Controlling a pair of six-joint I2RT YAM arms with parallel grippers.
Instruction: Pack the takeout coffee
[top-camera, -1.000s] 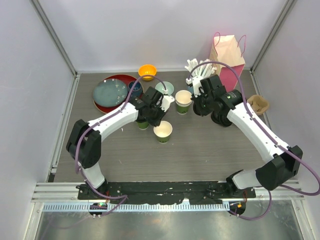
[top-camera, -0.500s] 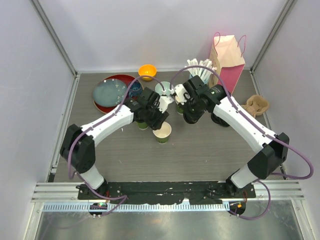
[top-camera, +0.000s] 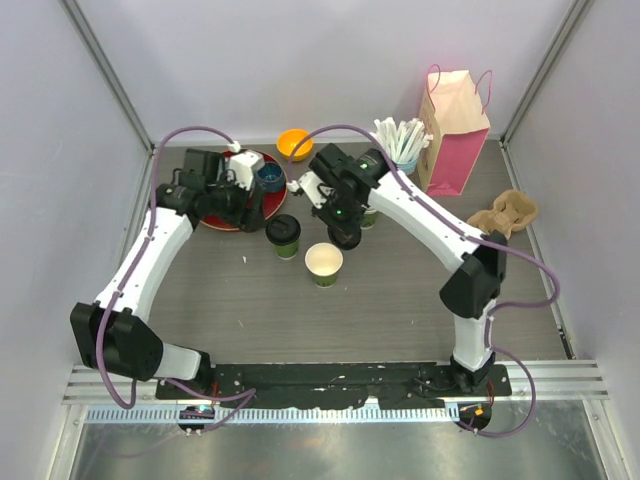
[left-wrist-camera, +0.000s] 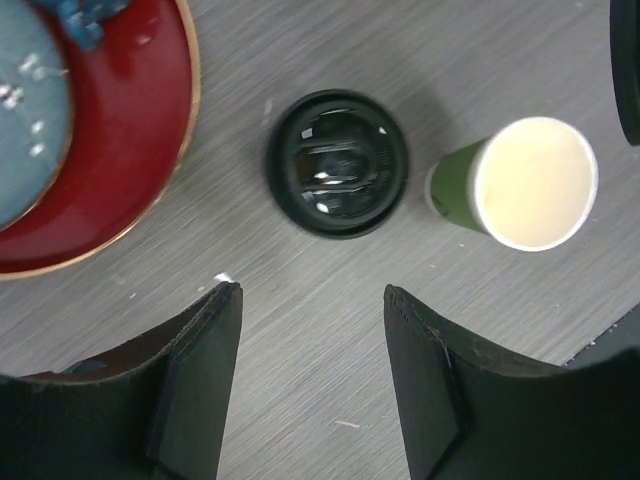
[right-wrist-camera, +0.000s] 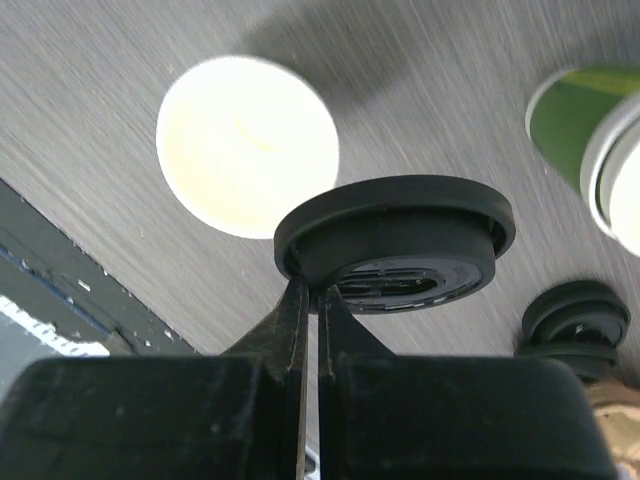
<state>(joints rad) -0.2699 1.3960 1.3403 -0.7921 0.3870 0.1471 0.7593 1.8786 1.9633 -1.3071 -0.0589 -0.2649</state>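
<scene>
Takeout coffee lid (right-wrist-camera: 395, 235) — clamped in right claw (right-wrist-camera: 308, 288), clearest from wrist; left claw (left-wrist-camera: 310, 300) apart above lidded cup (left-wrist-camera: 338, 163).

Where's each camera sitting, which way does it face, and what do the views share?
Top external: above and behind, looking down on the table; left arm and right arm show.
Left wrist: faces down at the lidded cup; open left end effector at the bottom.
Right wrist: faces down at the table; right end effector shut on a black lid.
Shared: all three show the open cup.
</scene>
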